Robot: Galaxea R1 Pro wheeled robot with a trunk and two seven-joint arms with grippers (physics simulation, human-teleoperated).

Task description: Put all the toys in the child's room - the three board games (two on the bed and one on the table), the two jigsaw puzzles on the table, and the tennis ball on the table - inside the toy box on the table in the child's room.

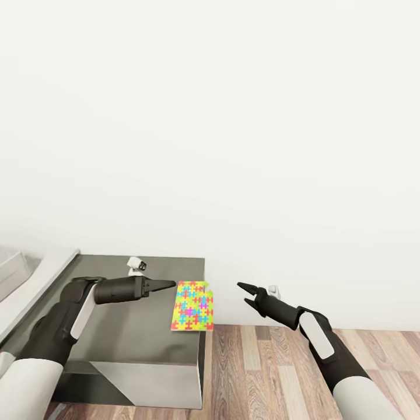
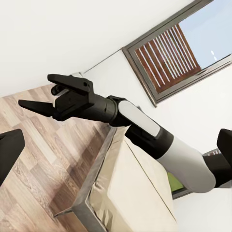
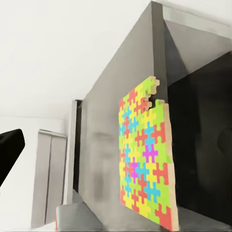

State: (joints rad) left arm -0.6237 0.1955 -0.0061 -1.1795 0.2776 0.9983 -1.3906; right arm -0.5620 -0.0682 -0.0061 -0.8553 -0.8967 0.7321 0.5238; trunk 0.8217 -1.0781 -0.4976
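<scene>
A grey table (image 1: 116, 338) fills the lower left of the frame. The jigsaw puzzle (image 1: 193, 306) overhangs its right edge. The left gripper (image 1: 166, 285), fingers apart, hovers beside it; the right gripper (image 1: 247, 294), lower centre, is spread.

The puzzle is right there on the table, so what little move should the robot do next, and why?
Probably ease the left gripper down and forward onto the puzzle. That gripper hangs just short of it with nothing in it, its fingers already open. The puzzle lies flat at the table edge, jutting slightly over it. The right gripper is open over the floor.
</scene>
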